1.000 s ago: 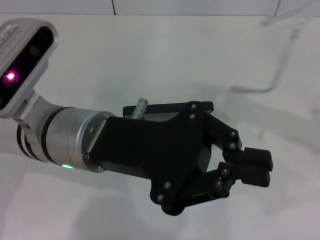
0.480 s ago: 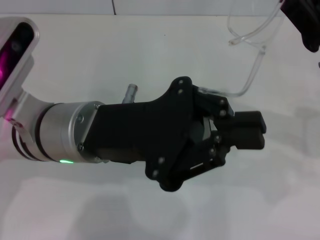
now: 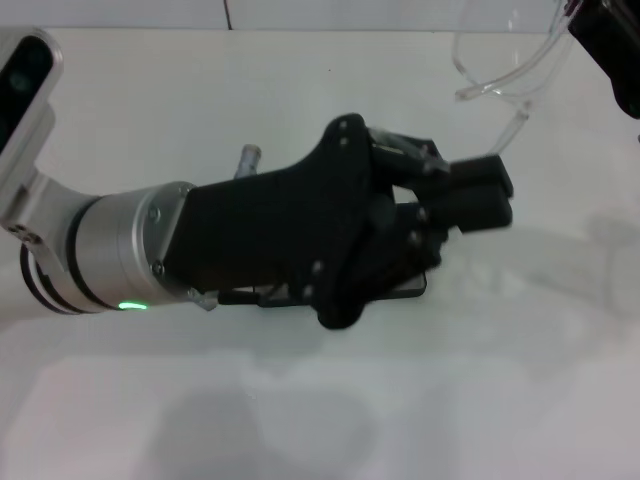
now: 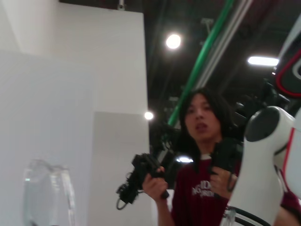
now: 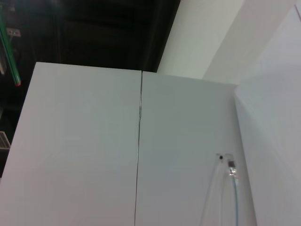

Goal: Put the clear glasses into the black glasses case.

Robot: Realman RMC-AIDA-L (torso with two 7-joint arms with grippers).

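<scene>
The glasses [image 3: 505, 75] are gripped by the right gripper [image 3: 600, 30]; the closed left gripper [image 3: 480, 195] should push against their temple arm to fold it in.

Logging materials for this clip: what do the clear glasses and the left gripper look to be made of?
The clear glasses, held up at the head view's top right: apparently colourless transparent plastic, glossy; the white table shows through the lens and the edges catch light. The left gripper, mid-view: matte black links, probably plastic or coated metal, with small bright screw heads, mounted on a brushed silvery metal wrist.

White tabletop [image 3: 300, 100], white partition panels [image 5: 84, 150], dark ceiling, green pipe [image 4: 207, 52], round lights [image 4: 173, 41]
</scene>
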